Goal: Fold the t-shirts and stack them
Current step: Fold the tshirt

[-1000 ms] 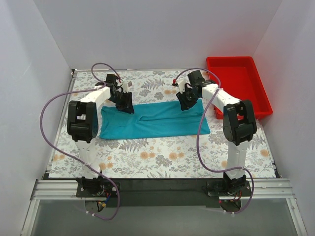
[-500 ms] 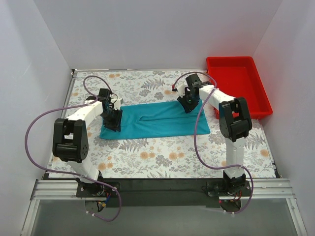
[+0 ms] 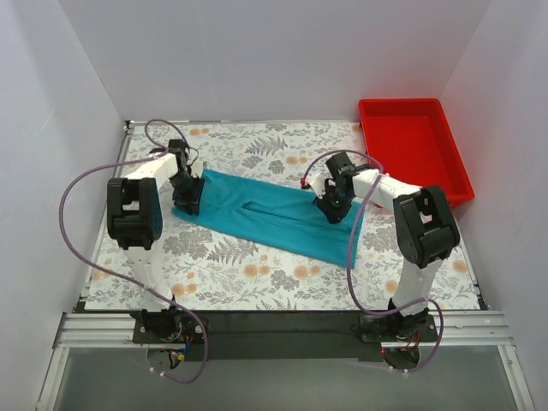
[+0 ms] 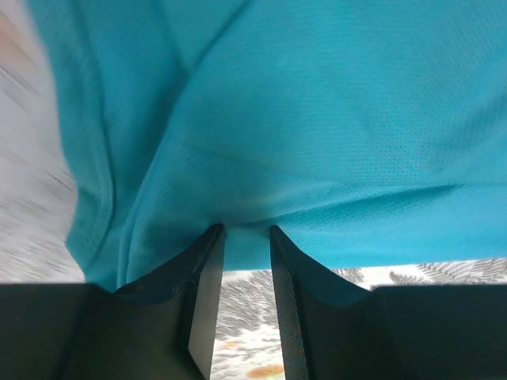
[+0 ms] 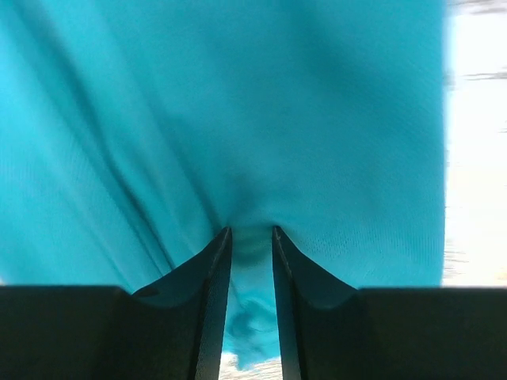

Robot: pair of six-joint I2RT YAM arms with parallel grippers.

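White walls [image 3: 86, 68] box the cell on three sides, plain and matte, nothing on them to catch cloth. Below is the floral tablecloth [image 3: 257, 270], flat, covering the whole work area. It looks grippy enough that dragged fabric would bunch, not slide. The t-shirt [image 3: 265, 218] lies across the middle of it as a long teal band, slanting from far-left to near-right, apparently already doubled lengthwise (a crease line runs along its centre). It reads as thin, soft knit: very light, no stiffness, so it will sag and stretch between two holds and wrinkle wherever tension is uneven. I judge the best holds are at the short ends, near the corners, lifting both ends together and keeping the band lightly taut. The red tray [image 3: 413, 150] sits at the far right, apart from the shirt. The left gripper [image 3: 188, 195] is at the band's left end and the right gripper [image 3: 332, 205] is toward its right end. In the left wrist view the fingers [image 4: 204, 277] are nearly closed, with the cloth lying under the parted tips, not pinched. The right wrist view shows the same, with the fabric lying under the narrow gap, not clamped.
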